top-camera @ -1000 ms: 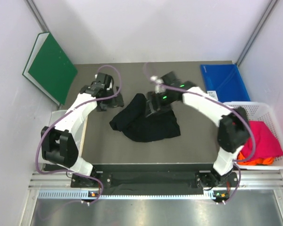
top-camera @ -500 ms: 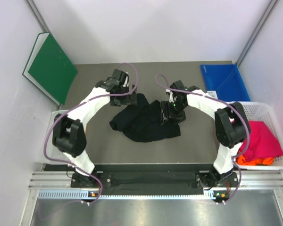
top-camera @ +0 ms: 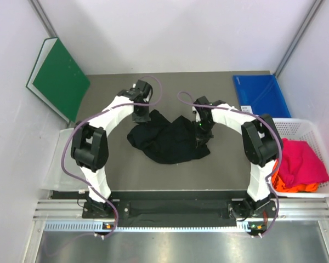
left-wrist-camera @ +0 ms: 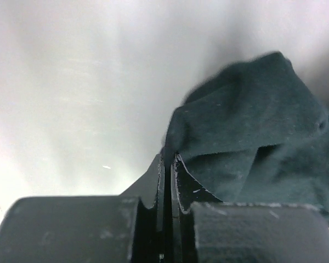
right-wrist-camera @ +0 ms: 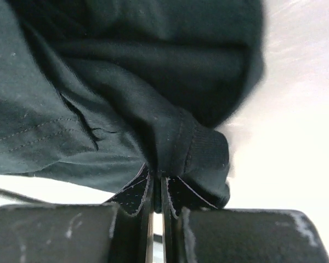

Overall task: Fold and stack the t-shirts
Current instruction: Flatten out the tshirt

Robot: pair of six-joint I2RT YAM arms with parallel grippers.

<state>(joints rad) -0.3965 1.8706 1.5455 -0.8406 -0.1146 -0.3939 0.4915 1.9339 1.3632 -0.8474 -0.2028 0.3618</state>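
Top view: the black shirt (top-camera: pixel 170 143) lies crumpled mid-bench (top-camera: pixel 126 171); a pink shirt (top-camera: pixel 301 163) is in the basket (top-camera: pixel 313 125). My left pincer (top-camera: pixel 142 115) meets its far-left corner, my right pincer (top-camera: pixel 201 141) its right edge. Left wrist: fingers (left-wrist-camera: pixel 151 189) pressed together on the hem. Right wrist: fingers (right-wrist-camera: pixel 132 195) pinch a gathered fold.

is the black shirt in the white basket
No, the black shirt lies crumpled on the table, and the basket holds pink cloth.

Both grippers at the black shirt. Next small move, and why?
Probably lift both a little and draw them apart. The right gripper is shut on the black t-shirt, the left gripper seems shut on its edge, and it lies crumpled.
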